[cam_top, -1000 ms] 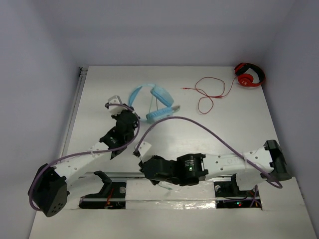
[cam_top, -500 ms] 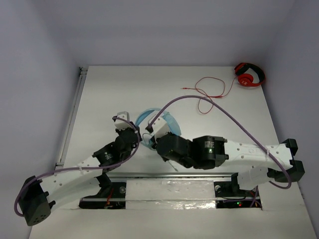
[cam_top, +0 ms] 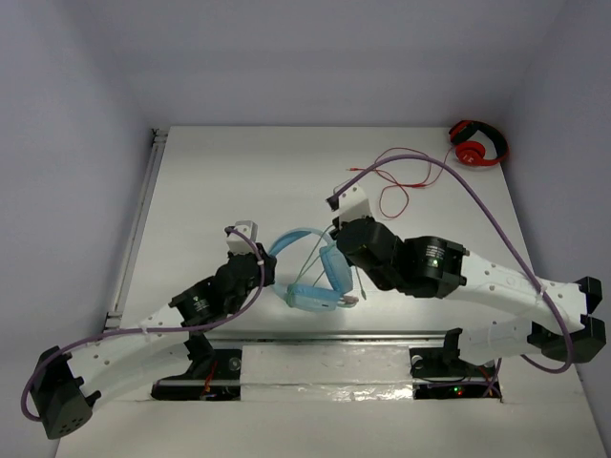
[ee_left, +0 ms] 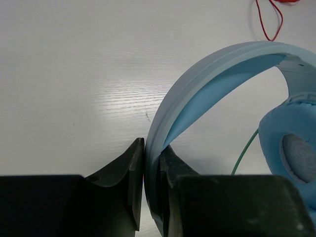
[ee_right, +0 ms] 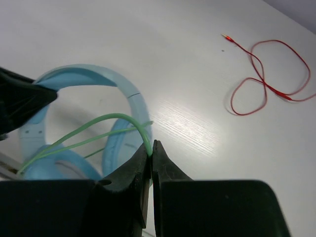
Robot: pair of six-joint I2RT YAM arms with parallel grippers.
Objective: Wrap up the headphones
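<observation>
Headphones [cam_top: 307, 277], light blue, sit toward the 6 o'clock edge of the table [cam_top: 210, 181], between my two arms. My left gripper [ee_left: 151, 148] is clamped on the headband [ee_left: 207, 64], at the set's 9 o'clock side. My right gripper [ee_right: 151, 147], at its 2 o'clock, pinches the thin green cable [ee_right: 113, 116], which arcs up over the cups. Far off in the 1 o'clock corner lie the red headphones [cam_top: 477, 145], their red cable [cam_top: 406, 183] sprawled beside them.
</observation>
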